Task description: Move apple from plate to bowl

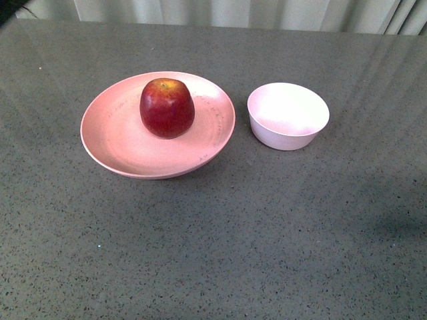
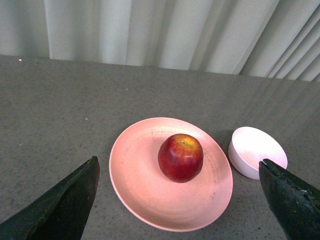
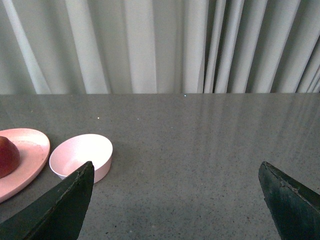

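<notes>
The dark red apple (image 1: 167, 107) sits upright near the middle of the wide pink plate (image 1: 113, 137) on the grey table. The small pale bowl (image 1: 288, 115) stands empty just right of the plate, apart from it. Only a bit of my left arm shows in the front view. My left gripper (image 2: 179, 172) is open and empty, held above and short of the plate, with the apple (image 2: 180, 157), plate (image 2: 145, 185) and bowl (image 2: 255, 150) beyond its fingertips. My right gripper (image 3: 176, 175) is open and empty over bare table, with the bowl (image 3: 80, 156), plate edge (image 3: 30, 155) and part of the apple (image 3: 7, 156) off to one side.
The grey speckled table (image 1: 267, 227) stretches around both dishes. Pale pleated curtains (image 1: 233, 13) hang behind its far edge.
</notes>
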Motion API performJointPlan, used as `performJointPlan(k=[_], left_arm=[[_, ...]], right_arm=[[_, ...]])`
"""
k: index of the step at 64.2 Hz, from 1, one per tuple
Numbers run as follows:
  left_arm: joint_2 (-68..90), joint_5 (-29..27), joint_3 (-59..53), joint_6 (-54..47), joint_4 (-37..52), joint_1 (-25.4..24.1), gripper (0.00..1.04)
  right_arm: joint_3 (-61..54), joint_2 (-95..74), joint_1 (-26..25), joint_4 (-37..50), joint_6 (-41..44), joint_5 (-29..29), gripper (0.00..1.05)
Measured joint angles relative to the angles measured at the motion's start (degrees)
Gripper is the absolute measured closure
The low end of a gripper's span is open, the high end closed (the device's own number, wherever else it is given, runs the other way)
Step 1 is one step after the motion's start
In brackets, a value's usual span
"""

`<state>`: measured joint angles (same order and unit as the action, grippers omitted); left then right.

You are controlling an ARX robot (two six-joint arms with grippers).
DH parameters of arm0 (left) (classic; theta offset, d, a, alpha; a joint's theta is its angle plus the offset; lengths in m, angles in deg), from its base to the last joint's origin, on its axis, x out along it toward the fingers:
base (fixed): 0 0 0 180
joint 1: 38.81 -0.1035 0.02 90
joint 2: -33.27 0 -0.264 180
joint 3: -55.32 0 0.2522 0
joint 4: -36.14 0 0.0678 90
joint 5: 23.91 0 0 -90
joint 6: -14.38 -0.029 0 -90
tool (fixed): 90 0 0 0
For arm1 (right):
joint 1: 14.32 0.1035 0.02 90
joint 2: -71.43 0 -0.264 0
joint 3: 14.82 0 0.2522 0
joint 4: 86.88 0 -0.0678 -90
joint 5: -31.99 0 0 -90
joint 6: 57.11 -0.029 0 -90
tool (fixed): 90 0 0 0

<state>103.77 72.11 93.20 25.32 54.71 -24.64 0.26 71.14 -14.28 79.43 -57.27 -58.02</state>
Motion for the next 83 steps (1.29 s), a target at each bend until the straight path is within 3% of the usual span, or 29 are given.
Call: performJointPlan(k=[14, 29, 83], left_arm=[[17.66, -3.91, 7.63, 1.05, 6.12, 3.96, 0.09], [29.83, -7.32, 16.26, 0.15, 6.62, 6.6, 0.09], [45.48, -13.0, 27.21, -3.39, 3.28, 10.93, 0.09]], right_arm=[[0.0, 0.0, 0.0, 0.0, 0.0, 0.0, 0.09], [0.0, 0.0, 0.0, 0.0, 0.0, 0.0, 0.09], [0.0, 0.0, 0.0, 0.0, 0.0, 0.0, 0.09]])
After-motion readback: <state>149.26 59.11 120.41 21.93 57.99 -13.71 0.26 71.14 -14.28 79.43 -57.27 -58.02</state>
